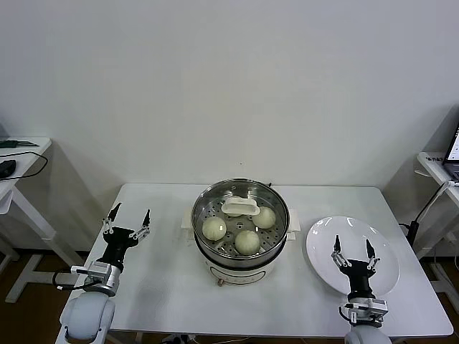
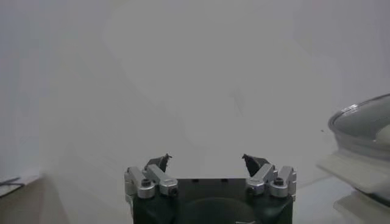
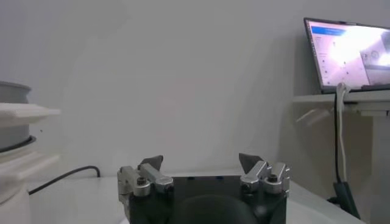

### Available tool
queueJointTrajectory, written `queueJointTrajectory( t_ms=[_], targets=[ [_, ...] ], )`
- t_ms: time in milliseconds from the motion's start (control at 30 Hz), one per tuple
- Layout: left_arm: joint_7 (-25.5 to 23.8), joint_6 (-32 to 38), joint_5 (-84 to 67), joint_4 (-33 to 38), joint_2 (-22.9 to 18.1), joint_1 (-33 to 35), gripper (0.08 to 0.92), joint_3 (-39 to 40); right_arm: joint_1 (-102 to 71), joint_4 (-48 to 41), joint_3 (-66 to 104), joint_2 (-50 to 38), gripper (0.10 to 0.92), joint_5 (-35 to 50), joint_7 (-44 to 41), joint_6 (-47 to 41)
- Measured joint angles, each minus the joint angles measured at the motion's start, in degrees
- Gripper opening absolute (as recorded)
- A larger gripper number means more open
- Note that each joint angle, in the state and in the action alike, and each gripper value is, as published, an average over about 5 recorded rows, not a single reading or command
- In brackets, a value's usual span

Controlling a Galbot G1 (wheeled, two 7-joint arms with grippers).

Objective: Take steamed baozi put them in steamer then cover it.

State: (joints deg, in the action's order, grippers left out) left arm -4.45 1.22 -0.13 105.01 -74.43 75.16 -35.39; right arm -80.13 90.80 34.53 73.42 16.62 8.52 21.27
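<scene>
The steamer [image 1: 215,256], a steel basket on a cream-white pot base, stands mid-table. The glass cover, with its cream-white handle [image 1: 240,207], sits on it. Through the glass I see three baozi [image 1: 214,228], [image 1: 247,241], [image 1: 265,217]; a fourth is mostly hidden under the handle. My left gripper [image 1: 130,213] is open and empty, left of the steamer. My right gripper [image 1: 352,241] is open and empty over the white plate [image 1: 323,236]. In the left wrist view the left gripper [image 2: 207,159] is open, with the cover's edge [image 2: 365,119] beside it. In the right wrist view the right gripper [image 3: 201,159] is open.
The plate at the right holds nothing. A side desk [image 1: 21,154] stands at the far left. Another desk with a laptop [image 3: 347,55] stands at the far right. A black cable [image 3: 61,176] runs behind the steamer [image 3: 12,97].
</scene>
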Motion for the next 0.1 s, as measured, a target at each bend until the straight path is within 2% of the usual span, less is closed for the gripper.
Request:
queueJointTrajectory(
  t_ms=[100],
  targets=[
    [-0.1, 0.2, -0.2, -0.3, 0.1, -0.1, 0.823, 0.0, -0.1, 0.1, 0.0, -0.2, 0.823, 0.0, 0.0, -0.1]
  ],
)
